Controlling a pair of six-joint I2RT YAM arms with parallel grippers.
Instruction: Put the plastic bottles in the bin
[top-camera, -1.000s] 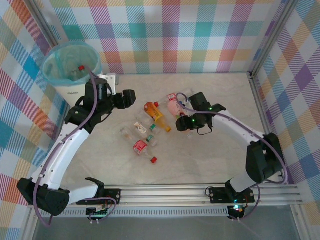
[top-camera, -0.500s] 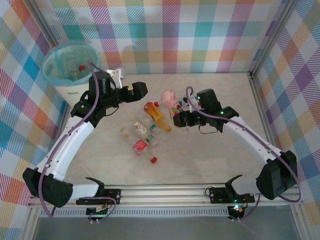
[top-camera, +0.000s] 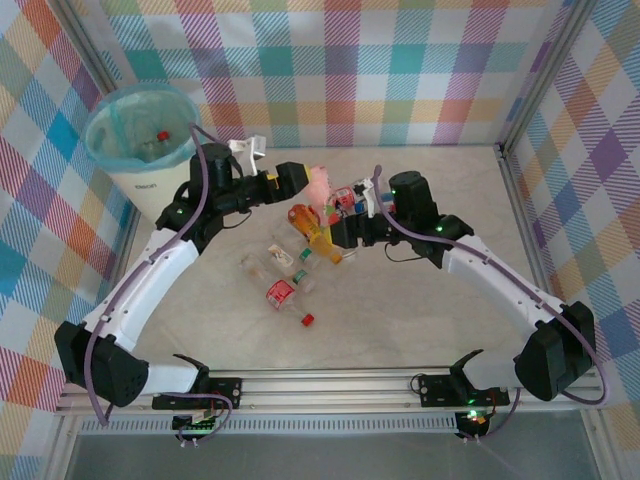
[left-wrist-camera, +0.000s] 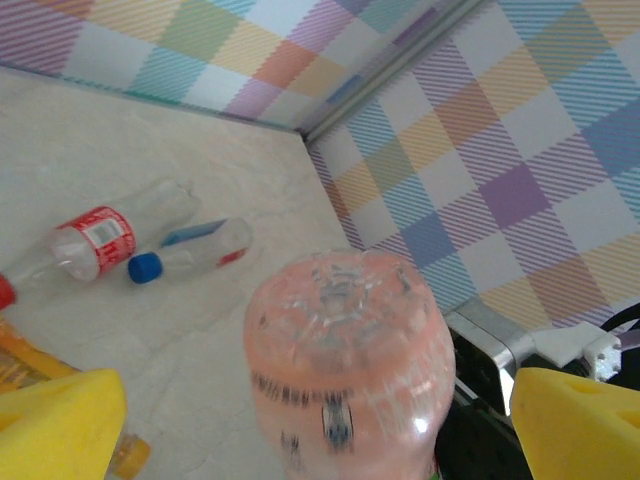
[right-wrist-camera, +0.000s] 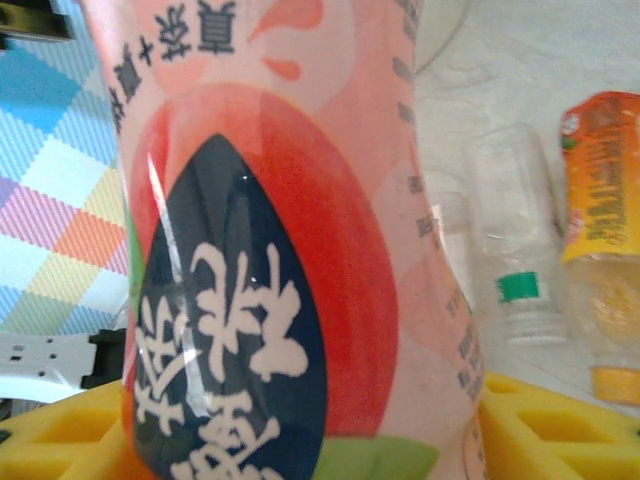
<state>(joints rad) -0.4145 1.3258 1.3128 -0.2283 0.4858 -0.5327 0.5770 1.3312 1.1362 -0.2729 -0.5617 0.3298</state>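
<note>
Top external view, you have the pink bottle well right of the bin, your right gripper clamped around it, your left gripper spread wide either side of its base, orange bottle lying farther from the bin.

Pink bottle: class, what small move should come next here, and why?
Probably close the left tool on the pink bottle. In the left wrist view its base sits between the open yellow pads, with gaps on both sides, while the right tool grips its labelled body. The bin stands on the left arm's side, so a handover looks sensible.
</note>
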